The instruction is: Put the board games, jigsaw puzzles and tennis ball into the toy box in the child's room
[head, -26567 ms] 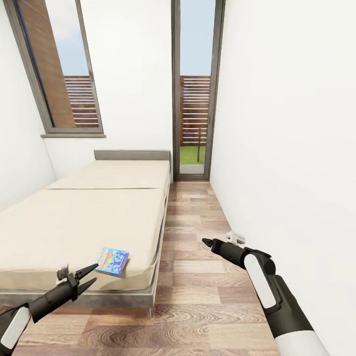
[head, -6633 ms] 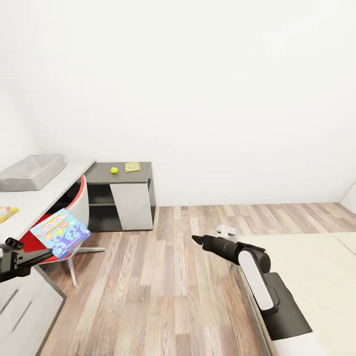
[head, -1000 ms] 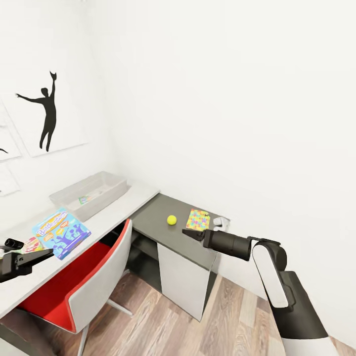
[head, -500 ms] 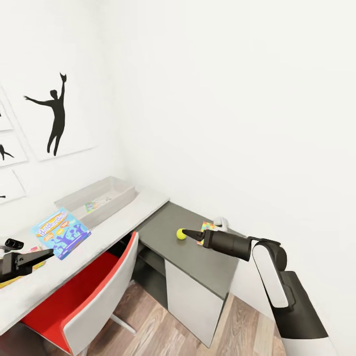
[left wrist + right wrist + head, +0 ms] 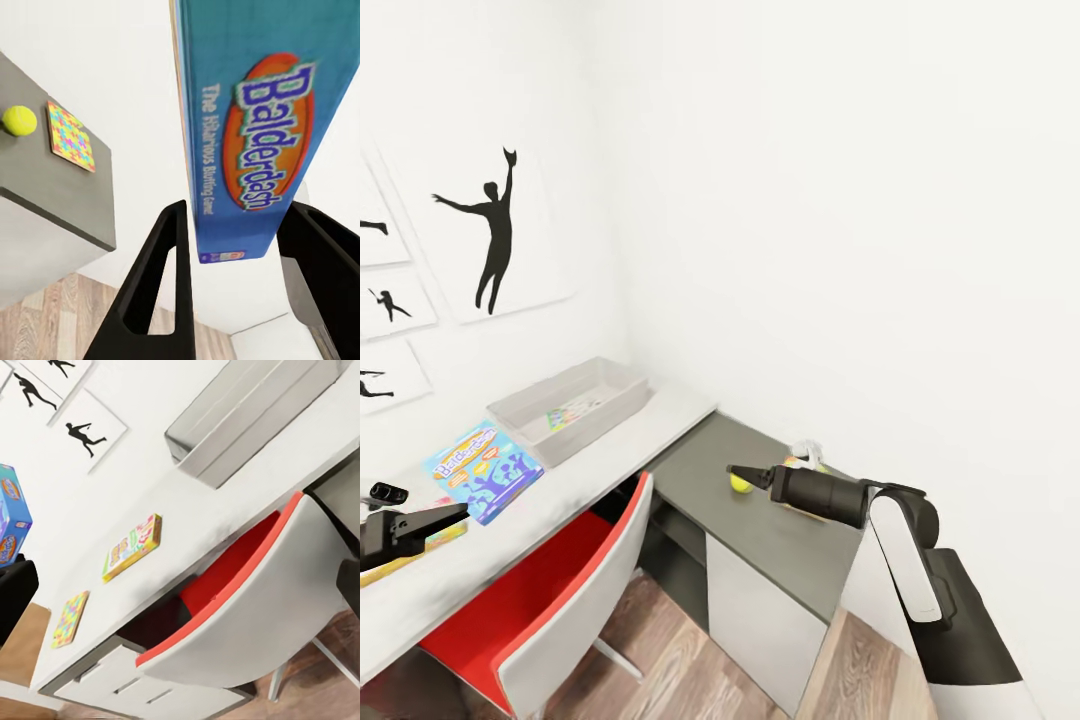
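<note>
Swinging leftward over the last second, your head camera is now showing more of the silhouette pictures (image 5: 495,235), while the tennis ball (image 5: 740,484) is sitting closer to the right gripper's (image 5: 732,470) tip than it was. Your left gripper (image 5: 232,247) is clenching the blue board game (image 5: 483,471), with the box standing on edge between the two black fingers (image 5: 161,285). I cannot tell whether the right gripper's jaws are parted, since they are reading as one dark point in the head view.

You are carrying that game toward the toy box (image 5: 573,410), which is lying ahead of the left gripper and off to its right, on the white table (image 5: 610,450). Something printed is already lying inside it. Keep the grip firm while you are travelling. Bring the left gripper well above the bin's near rim before lowering, so the hanging box is clearing the wall rather than striking it. Lay the game flat if you can.

The yellow-edged board game (image 5: 133,546) and one jigsaw puzzle (image 5: 70,618) are waiting on the table near the left gripper. The other jigsaw puzzle (image 5: 70,137) is lying just beside the ball on the dark cabinet (image 5: 780,530), under your right arm. The red chair (image 5: 575,590) is standing below the table edge, so mind your base as you are closing in.
</note>
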`<state>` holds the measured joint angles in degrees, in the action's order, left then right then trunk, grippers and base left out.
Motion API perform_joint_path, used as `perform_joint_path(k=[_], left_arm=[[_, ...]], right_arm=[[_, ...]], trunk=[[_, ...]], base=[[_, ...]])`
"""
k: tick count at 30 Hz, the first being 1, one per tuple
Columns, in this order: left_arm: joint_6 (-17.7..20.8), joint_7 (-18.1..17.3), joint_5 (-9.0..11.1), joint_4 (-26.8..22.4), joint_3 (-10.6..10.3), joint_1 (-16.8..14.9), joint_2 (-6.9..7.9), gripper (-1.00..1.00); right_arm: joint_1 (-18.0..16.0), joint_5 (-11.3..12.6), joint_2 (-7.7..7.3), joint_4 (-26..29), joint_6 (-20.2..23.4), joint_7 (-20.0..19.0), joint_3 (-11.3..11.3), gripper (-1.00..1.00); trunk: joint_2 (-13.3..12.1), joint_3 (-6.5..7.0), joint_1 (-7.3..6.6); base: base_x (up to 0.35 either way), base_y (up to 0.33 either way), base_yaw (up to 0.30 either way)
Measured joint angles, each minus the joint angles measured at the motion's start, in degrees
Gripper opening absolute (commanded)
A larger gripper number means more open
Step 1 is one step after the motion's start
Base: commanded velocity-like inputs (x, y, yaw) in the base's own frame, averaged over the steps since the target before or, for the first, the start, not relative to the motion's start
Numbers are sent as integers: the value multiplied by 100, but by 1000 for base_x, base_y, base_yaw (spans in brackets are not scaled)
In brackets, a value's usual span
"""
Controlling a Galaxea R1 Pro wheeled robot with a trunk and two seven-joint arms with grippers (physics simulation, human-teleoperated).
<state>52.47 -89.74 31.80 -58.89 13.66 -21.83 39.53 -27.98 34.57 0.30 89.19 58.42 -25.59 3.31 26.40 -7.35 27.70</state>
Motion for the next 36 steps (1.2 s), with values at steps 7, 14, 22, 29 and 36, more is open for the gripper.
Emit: perform_joint_path(k=[7, 14, 22, 29, 36], left_arm=[[1, 0, -2, 0, 0, 0, 0, -100], [-1, 1, -12, 0, -1, 0, 0, -100], [-3, 0, 0, 0, -1, -1, 0, -100], [-5, 0, 0, 0, 1, 0, 0, -100], [0, 0, -1, -1, 0, 0, 0, -100]], right_arm=[[0, -9, 2, -1, 0, 13, 1, 100], [0, -3, 0, -1, 0, 10, 1, 100], [0, 0, -3, 0, 0, 13, 0, 100], [0, -6, -1, 0, 0, 15, 1, 100], [0, -9, 2, -1, -3, 16, 1, 100]], trunk=[[0, 0, -1], [0, -2, -1], [0, -3, 2], [0, -3, 2], [0, -3, 0]], base=[[269, 0, 283], [285, 0, 214], [34, 0, 12], [14, 0, 33], [174, 68, 239]])
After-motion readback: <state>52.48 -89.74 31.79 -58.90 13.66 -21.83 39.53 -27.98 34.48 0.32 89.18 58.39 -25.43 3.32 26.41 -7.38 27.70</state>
